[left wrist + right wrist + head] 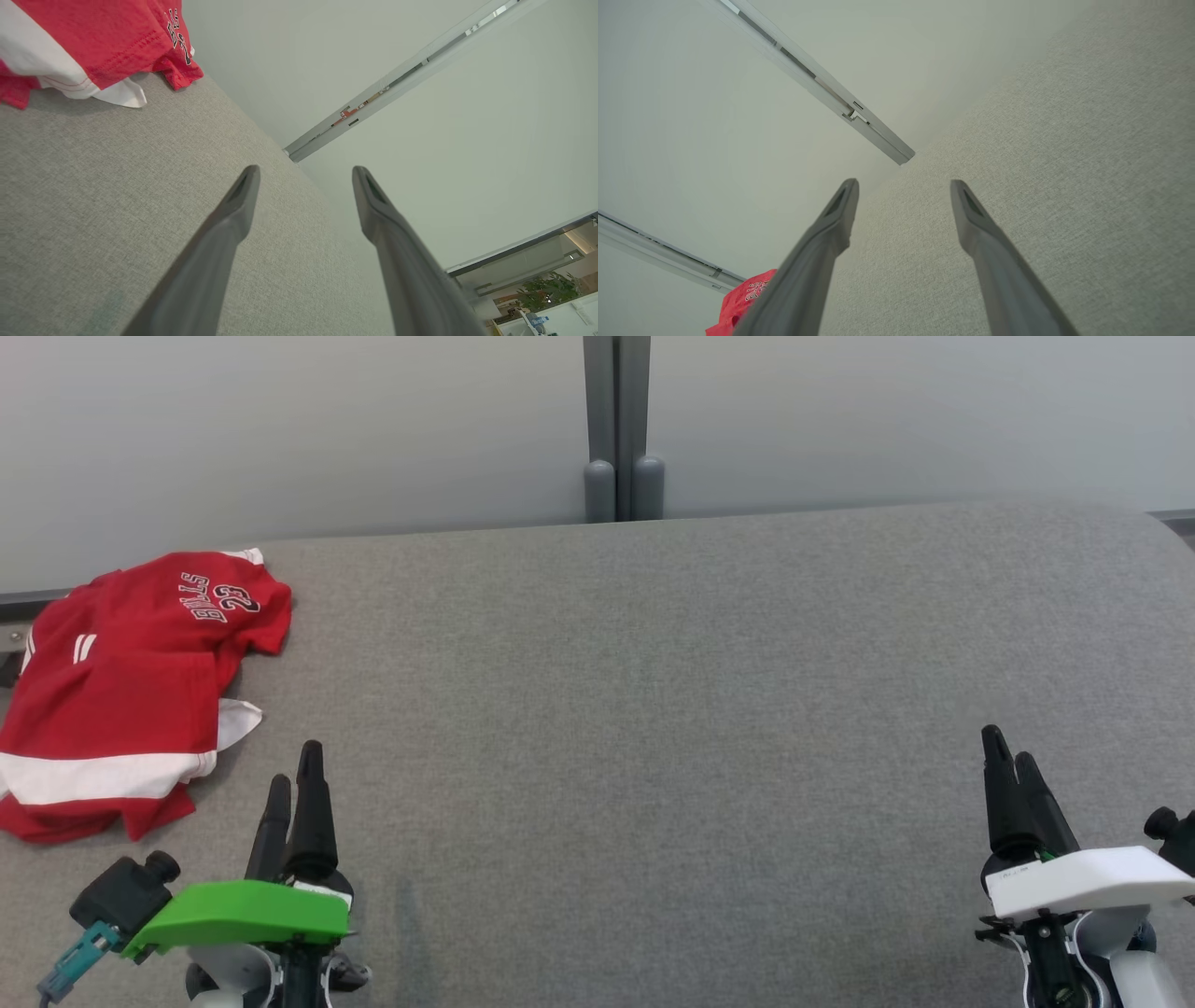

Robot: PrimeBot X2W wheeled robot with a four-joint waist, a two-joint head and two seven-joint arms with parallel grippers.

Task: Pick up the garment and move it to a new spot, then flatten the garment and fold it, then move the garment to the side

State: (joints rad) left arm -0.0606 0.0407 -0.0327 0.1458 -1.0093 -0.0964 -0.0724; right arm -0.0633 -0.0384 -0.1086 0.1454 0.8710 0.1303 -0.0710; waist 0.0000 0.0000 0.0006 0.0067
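Left gripper (294, 765), green cover behind the fingers, sits at the lower left of the head view. Its wrist view shows the two fingers spread as wide as they go with nothing between them. Right gripper (1008, 747), white cover, sits at the lower right, equally wide and empty. Both hang over the bare grey fabric surface (653, 728). The garment (131, 681) is a red jersey with white bands and dark lettering. It lies rumpled in overlapping layers at the far-left side of the surface, ahead and to the left of the left gripper. It is near that gripper but not touching, and well apart from the right one. Whether any of it hangs over the left edge cannot be told. Judged handling: light, thin, limp knit, not fragile. It will likely sag from a single pinch, and the layers may slide apart. Dragging it over the woven surface would likely bunch it further. The nearest hold is the white flap (241, 721) sticking out toward the left gripper, though that may lift only one layer. A pinch on a thicker red fold, taken with the left arm, seems safer. Beyond the garment are the pale wall panel (373, 429) and the grey post (616, 429).
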